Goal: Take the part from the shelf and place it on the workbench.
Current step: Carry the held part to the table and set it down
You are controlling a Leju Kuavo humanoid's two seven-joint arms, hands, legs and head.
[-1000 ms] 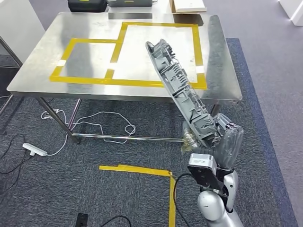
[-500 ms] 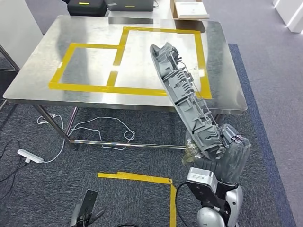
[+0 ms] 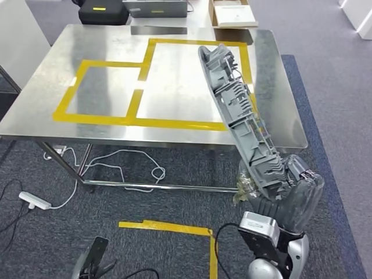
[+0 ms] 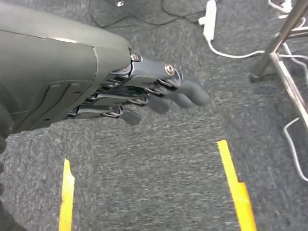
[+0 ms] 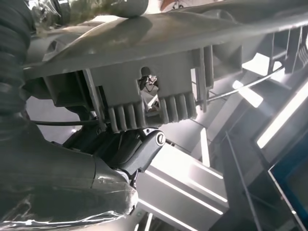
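head view: right hand [image 3: 285, 195] fingers grip part [image 3: 239, 113] over workbench [image 3: 52, 81]; left fingers open.

Parts: one long grey ribbed part [image 3: 246, 122], near right.
Workbenches: one steel workbench [image 3: 43, 99].
Taped rectangles on bench: two, small yellow rectangle [image 3: 72, 87] left, large yellow rectangle [image 3: 153, 43] right.
Floor tape marks: one yellow floor corner [image 3: 175, 228], near.
Robot hands: two, right hand [image 3: 287, 195], left hand [image 4: 109, 82].
Power strips: one white power strip [image 3: 31, 200], near left.
Far edge: one black case [image 3: 100, 10], one cardboard box [image 3: 230, 13].
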